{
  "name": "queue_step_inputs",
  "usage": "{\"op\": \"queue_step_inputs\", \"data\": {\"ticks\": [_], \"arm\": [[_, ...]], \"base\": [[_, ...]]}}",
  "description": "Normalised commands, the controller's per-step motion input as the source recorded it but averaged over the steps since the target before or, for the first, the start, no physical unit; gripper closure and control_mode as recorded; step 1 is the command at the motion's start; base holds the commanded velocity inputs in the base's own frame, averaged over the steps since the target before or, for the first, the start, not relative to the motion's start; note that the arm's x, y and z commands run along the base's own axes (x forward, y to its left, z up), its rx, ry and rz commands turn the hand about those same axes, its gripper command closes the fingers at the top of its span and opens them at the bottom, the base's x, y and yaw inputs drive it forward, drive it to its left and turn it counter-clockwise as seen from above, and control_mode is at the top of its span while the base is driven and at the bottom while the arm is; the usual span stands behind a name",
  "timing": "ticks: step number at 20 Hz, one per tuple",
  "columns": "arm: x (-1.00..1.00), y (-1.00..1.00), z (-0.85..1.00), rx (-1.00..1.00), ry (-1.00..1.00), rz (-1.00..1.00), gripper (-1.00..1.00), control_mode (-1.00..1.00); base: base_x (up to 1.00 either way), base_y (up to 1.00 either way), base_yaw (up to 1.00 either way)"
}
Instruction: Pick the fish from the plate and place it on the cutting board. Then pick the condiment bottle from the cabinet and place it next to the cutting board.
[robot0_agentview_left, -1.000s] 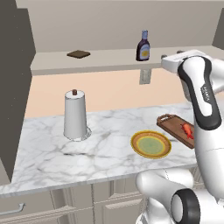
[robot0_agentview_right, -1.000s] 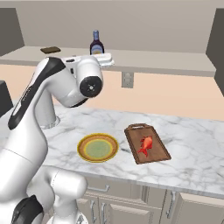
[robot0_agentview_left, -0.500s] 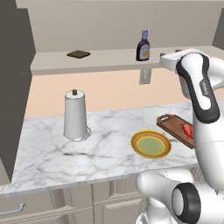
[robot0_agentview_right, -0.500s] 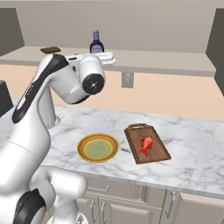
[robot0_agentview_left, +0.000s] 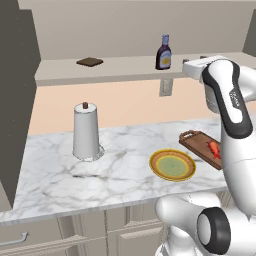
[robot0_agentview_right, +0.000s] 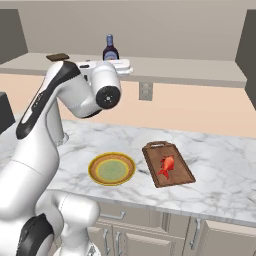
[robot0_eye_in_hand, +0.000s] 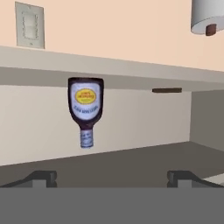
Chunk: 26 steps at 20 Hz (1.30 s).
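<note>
- Lying on the dark brown rectangular wooden cutting board (robot0_agentview_right: 168, 164) with raised rim and handle: the small red-orange toy fish (robot0_agentview_right: 166, 165), so first half of the task judged done; round plate (robot0_agentview_right: 112, 168) with yellow-orange rim and pale green centre sitting bare just beside the board.
- Standing upright on the long beige-grey open shelf cabinet (robot0_agentview_left: 115, 67): the small dark brown-purple condiment bottle (robot0_agentview_left: 163, 53) with pale label and light blue-grey cap, appearing upside down in the rolled hand view (robot0_eye_in_hand: 85, 111).
- Raised to shelf height near the bottle, not touching it: the two-finger gripper (robot0_eye_in_hand: 112, 177), fingertips (robot0_eye_in_hand: 42, 176) spread wide apart and holding nothing.
- Judging the step as lining up on the bottle, which is sitting left of centre between the fingertips.
- Risking a topple: advancing off-centre and letting one finger nudge the narrow body sideways along the ledge.
- Risking a bump against the shelf edge if coming in too low.
- Risking a slip when clamping at the thin neck rather than the body.
- Standing well apart on the marble counter (robot0_agentview_left: 60, 175): tall white paper-towel roll (robot0_agentview_left: 86, 131).
</note>
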Motion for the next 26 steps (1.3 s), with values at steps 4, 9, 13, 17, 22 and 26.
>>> {"op": "queue_step_inputs", "data": {"ticks": [4,9,13,17,22,26], "arm": [[0.04,0.0,0.0,0.04,-0.04,0.0,-1.0,-1.0],[0.02,0.0,0.0,0.02,-0.04,0.0,-1.0,-1.0],[0.06,0.0,0.0,0.0,-0.03,0.0,-1.0,-1.0],[0.09,0.0,0.0,0.0,-0.01,0.0,-1.0,-1.0],[0.09,0.0,0.0,0.0,0.0,0.0,-1.0,-1.0],[0.08,0.0,0.0,0.0,0.0,0.0,-1.0,-1.0]], "base": [[0.0,0.0,0.0],[0.0,0.0,0.0],[0.0,0.0,0.0],[0.0,0.0,0.0],[0.0,0.0,0.0],[0.0,0.0,0.0]]}}
